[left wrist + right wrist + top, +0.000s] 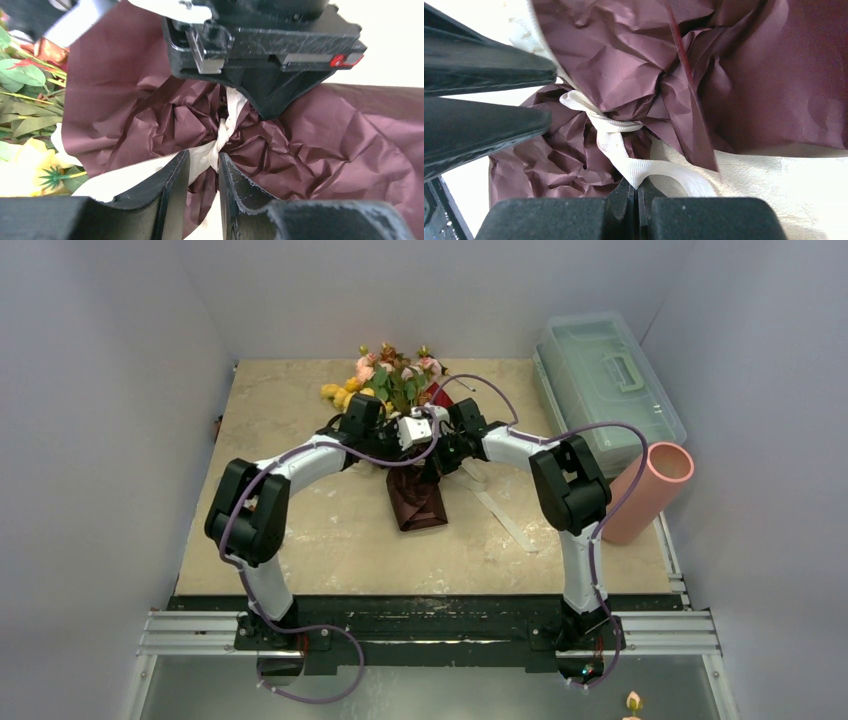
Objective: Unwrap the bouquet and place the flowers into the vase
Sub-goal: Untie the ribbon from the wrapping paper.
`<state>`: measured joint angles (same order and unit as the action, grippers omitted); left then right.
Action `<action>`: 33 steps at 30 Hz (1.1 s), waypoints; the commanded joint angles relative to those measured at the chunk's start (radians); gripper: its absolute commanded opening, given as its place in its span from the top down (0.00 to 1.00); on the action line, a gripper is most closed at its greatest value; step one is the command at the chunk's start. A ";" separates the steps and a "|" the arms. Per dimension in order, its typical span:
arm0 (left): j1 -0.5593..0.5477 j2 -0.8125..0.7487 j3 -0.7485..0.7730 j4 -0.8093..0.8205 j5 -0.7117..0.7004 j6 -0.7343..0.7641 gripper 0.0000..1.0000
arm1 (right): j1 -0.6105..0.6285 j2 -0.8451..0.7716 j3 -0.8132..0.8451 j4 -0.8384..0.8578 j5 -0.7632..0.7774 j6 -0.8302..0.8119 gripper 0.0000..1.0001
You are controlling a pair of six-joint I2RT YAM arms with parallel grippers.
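Because the cream ribbon point(611, 132) is knotted tight around the dark red paper point(320, 140) at the bouquet's point(398, 385) waist, I judge the tie should be drawn sideways, not lifted. The right gripper point(638, 192) has its fingers pressed together on one strand, while the left gripper's point(203, 175) stand narrowly parted around another (whether they bite it, I cannot tell). The bouquet lies toward twelve o'clock on the table point(300, 530). Nine o'clock offers open tabletop; the clear box point(605, 380) at two o'clock and the vase point(650, 490) at the three o'clock edge crowd the right.
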<state>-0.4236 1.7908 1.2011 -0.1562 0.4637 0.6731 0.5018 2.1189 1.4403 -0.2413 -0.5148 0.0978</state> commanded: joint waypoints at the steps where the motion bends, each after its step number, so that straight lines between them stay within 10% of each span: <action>1: -0.006 0.021 0.030 -0.010 -0.026 0.081 0.73 | -0.003 0.004 0.004 -0.099 0.044 -0.006 1.00; 20: -0.040 0.089 0.027 -0.012 -0.147 0.110 0.93 | -0.003 0.001 -0.001 -0.102 0.041 -0.009 1.00; 33: 0.142 0.026 0.020 0.139 0.054 -0.360 1.00 | -0.003 -0.008 -0.039 -0.086 0.078 -0.010 1.00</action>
<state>-0.3943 1.8679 1.2026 -0.1295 0.4572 0.5144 0.5056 2.1189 1.4433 -0.2432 -0.5144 0.0978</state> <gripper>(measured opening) 0.006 0.011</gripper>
